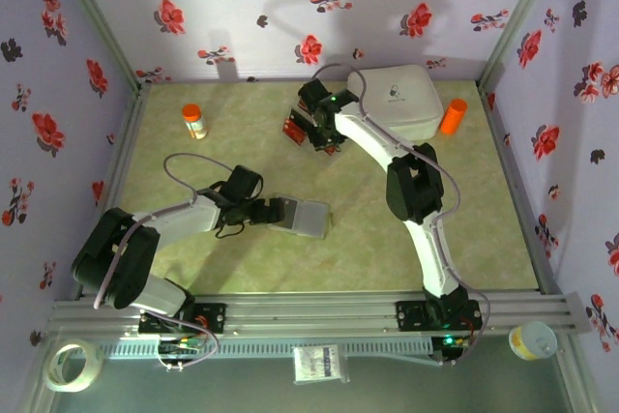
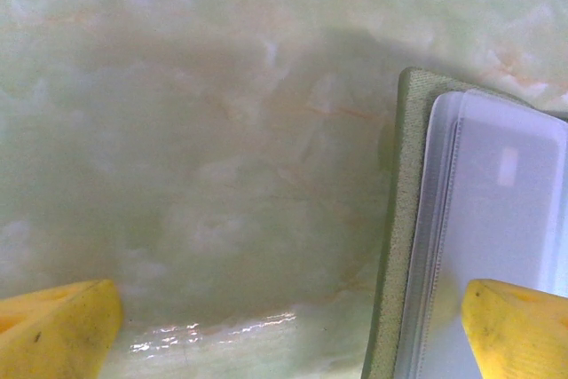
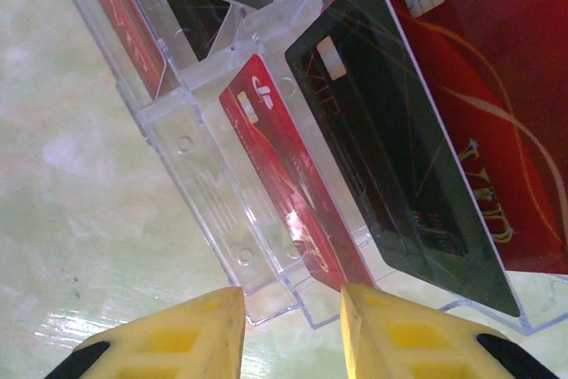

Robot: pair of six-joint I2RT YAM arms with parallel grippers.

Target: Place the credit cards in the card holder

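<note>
Left jaws of mine stand wide apart, low over the worktop (image 1: 368,258). One yellow fingertip (image 2: 62,330) is above bare surface and the other is above the card holder (image 2: 404,219). It lies open and flat near the middle of the worktop, olive cover down and clear sleeves up. My right jaws are narrowed to a small gap at the far side, near the white box (image 1: 406,99), at the foot of a clear plastic rack (image 3: 204,210) that holds the credit cards (image 3: 293,193). A red card's lower end sits at that gap, but I cannot tell whether I am pinching it. A dark card (image 3: 399,175) stands in the next slot.
</note>
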